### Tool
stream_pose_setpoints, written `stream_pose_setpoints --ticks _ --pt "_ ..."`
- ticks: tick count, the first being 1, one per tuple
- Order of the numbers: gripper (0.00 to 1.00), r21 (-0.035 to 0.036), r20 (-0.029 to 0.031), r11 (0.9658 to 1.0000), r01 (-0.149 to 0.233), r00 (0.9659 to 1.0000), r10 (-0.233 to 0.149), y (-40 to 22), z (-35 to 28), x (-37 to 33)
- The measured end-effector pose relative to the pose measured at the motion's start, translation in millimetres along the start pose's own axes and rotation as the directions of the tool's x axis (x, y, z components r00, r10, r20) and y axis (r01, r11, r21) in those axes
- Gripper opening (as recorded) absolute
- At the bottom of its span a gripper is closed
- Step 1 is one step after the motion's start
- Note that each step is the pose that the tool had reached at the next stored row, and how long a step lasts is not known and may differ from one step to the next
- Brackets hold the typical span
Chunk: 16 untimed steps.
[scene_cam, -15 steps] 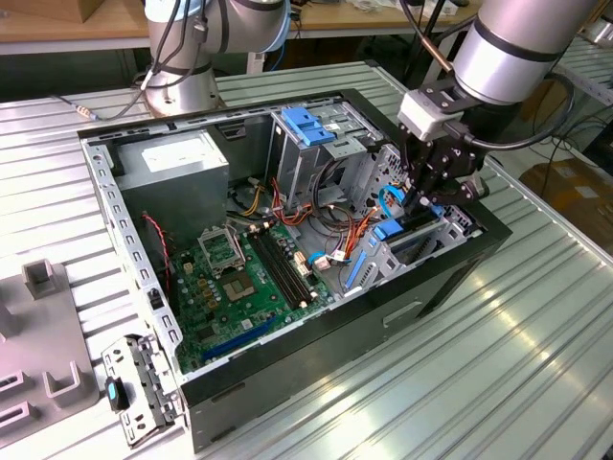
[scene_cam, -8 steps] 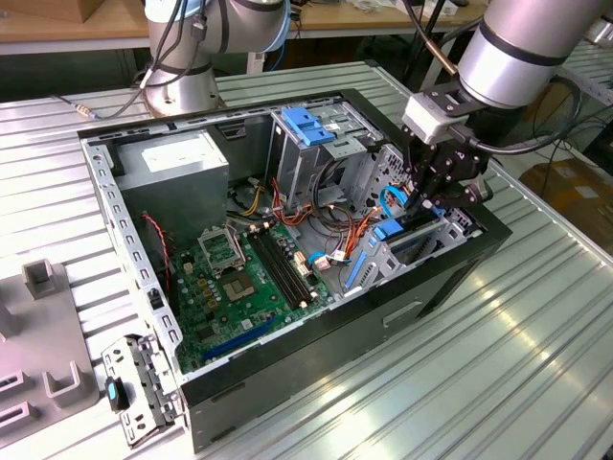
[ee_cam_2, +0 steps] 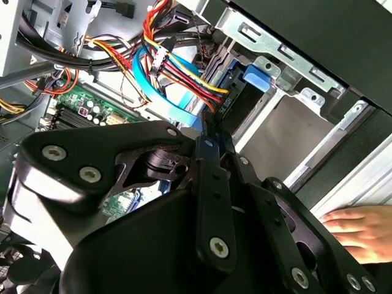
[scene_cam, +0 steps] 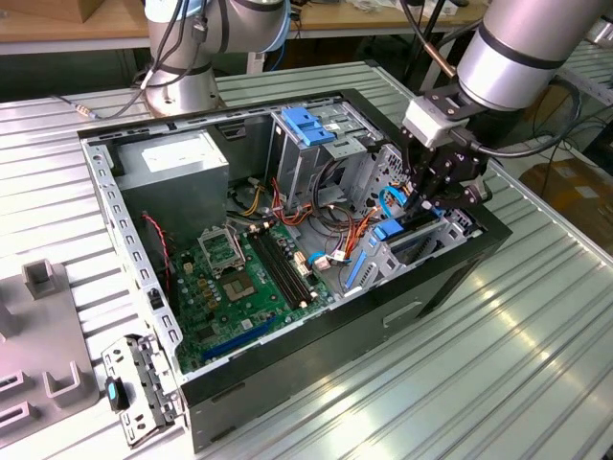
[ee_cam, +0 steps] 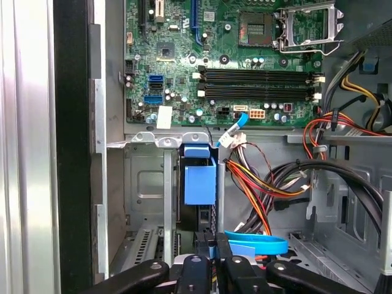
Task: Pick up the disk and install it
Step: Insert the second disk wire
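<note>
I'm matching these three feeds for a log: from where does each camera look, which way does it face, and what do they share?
Exterior view: off the arm, above and to one side, looking down on the open computer case; the arm and gripper show.
First wrist view: on the arm, facing down into the case at the motherboard; the gripper's black linkage shows.
Second wrist view: on the arm, looking obliquely past the gripper body at the cables; a person's hand shows.
Shared: both wrist views show the blue plastic tab.

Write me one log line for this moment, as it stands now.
pincer: at drive bay | disk: upright in the bay | grip: unclear | hand: beside case
</note>
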<state>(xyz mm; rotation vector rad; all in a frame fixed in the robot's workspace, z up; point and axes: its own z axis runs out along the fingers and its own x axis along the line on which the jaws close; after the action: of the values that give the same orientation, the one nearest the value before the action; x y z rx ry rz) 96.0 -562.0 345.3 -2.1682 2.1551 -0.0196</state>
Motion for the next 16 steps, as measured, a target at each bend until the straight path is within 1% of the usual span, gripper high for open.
stream_pose_setpoints --ticks 5,9,11,12,13,14,15,16 --pt "0.16 -0.0002 -0.0001 1.0000 0.000 1.0000 0.000 0.3 4.3 1.4" --pt "0.16 -0.0001 0.0008 1.0000 0.000 1.0000 0.000 0.3 4.8 1.5" --pt "0.17 0.0014 0.0012 1.0000 0.000 1.0000 0.000 0.2 4.4 1.5" --pt "0.17 0.0016 0.0027 1.0000 0.000 1.0000 0.000 0.0 2.8 1.3" --pt "0.17 0.0014 0.0022 1.0000 0.000 1.0000 0.000 -0.1 -0.3 1.2" --pt "0.24 0.0012 0.0010 1.0000 0.000 1.0000 0.000 -0.4 -5.3 1.0" --pt "0.24 0.0016 0.0010 1.0000 0.000 1.0000 0.000 -0.8 -11.0 0.7" --pt "0.24 0.0017 0.0009 1.0000 0.000 1.0000 0.000 -0.8 -11.7 0.7"
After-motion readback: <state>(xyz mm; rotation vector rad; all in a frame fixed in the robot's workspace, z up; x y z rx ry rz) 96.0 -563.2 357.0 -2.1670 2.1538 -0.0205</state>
